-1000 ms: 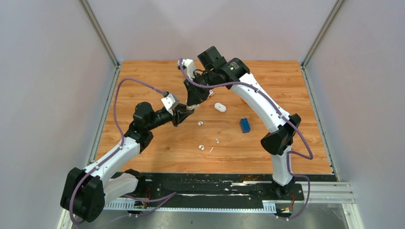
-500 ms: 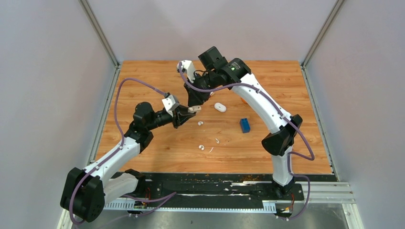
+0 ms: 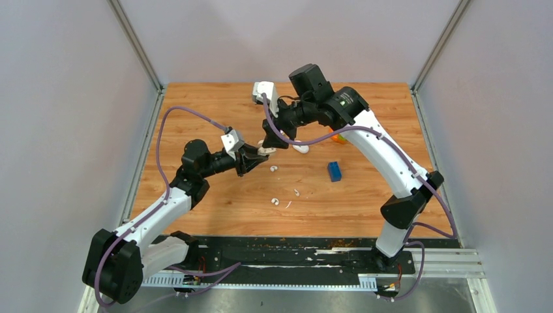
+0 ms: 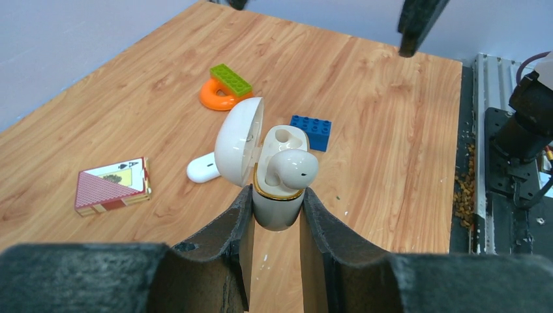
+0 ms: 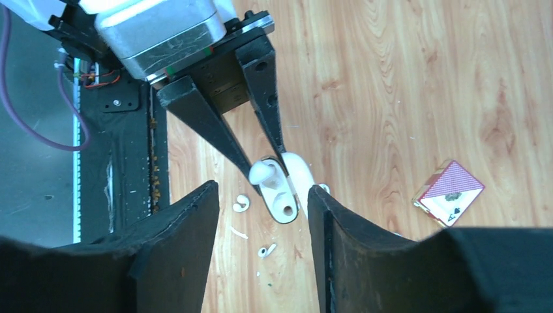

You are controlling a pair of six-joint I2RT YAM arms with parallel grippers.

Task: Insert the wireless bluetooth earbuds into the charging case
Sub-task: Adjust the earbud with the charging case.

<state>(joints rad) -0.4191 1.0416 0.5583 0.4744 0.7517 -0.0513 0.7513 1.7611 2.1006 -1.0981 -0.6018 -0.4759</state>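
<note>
My left gripper is shut on the cream-white charging case and holds it above the table with its lid open. One white earbud sits in the near socket. The far socket is empty. In the top view the case is at the tip of the left gripper. My right gripper hangs over it, open and empty. A small white bud lies on the table below the case, and another curved white piece lies nearer.
A white oval object lies just right of the case. A blue brick sits further right. An orange ring with a green brick is behind. A card pack lies under the arms. A thin white sliver lies near the front.
My right gripper has drawn back from the case, up and to the right, and its arm has swung right. The left gripper still holds the case in the same place.
</note>
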